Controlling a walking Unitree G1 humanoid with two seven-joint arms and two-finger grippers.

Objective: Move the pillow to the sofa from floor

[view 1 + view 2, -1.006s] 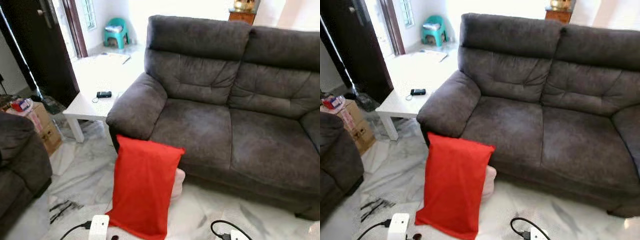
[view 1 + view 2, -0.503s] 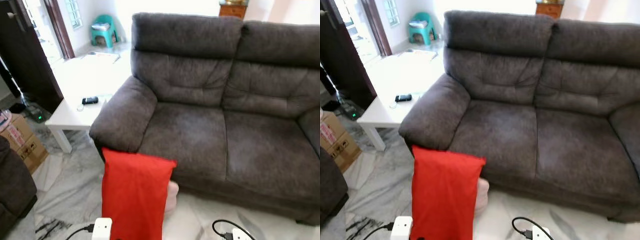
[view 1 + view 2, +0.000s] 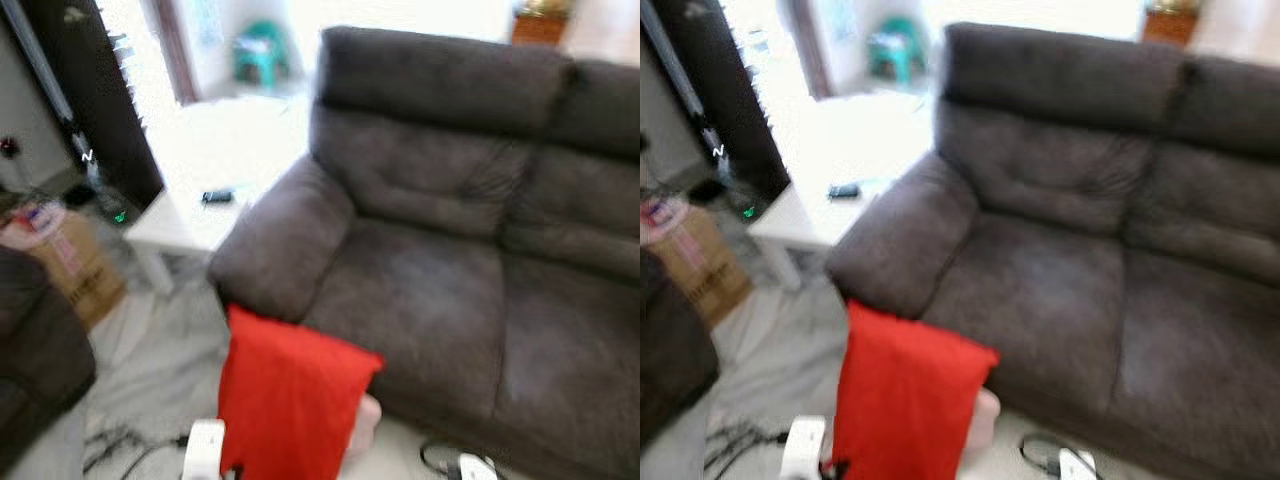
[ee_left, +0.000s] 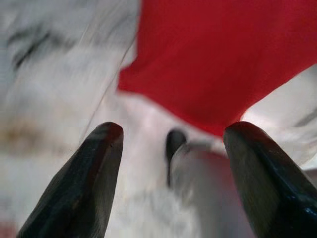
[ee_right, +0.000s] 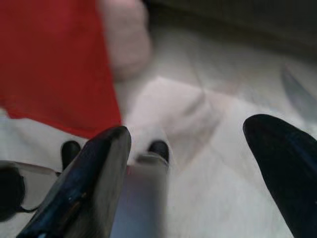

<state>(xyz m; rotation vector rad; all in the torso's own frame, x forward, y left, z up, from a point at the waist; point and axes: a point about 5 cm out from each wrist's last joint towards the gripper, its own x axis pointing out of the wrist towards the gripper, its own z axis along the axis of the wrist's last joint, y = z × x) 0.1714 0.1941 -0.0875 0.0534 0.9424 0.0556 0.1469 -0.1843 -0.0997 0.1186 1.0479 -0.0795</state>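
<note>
A red pillow (image 3: 288,405) stands on the marble floor, leaning against the front of the dark grey sofa (image 3: 450,250) below its left armrest. A pale pink cushion (image 3: 366,430) peeks out behind it. The left wrist view shows my left gripper (image 4: 171,186) open above the floor, with the red pillow (image 4: 223,54) just beyond its fingers. My right gripper (image 5: 198,178) is open too, hanging over the floor with the red pillow (image 5: 49,59) and the pink cushion (image 5: 126,37) ahead of it.
A white low table (image 3: 190,215) with a black phone (image 3: 216,196) stands left of the sofa. A cardboard box (image 3: 70,265) and another dark armchair (image 3: 35,345) are at the left. White parts and cables (image 3: 450,462) of my own arms show in front.
The head camera has swung, so the whole scene has shifted right and is now blurred. The pillow still leans on the sofa front in the same place.
</note>
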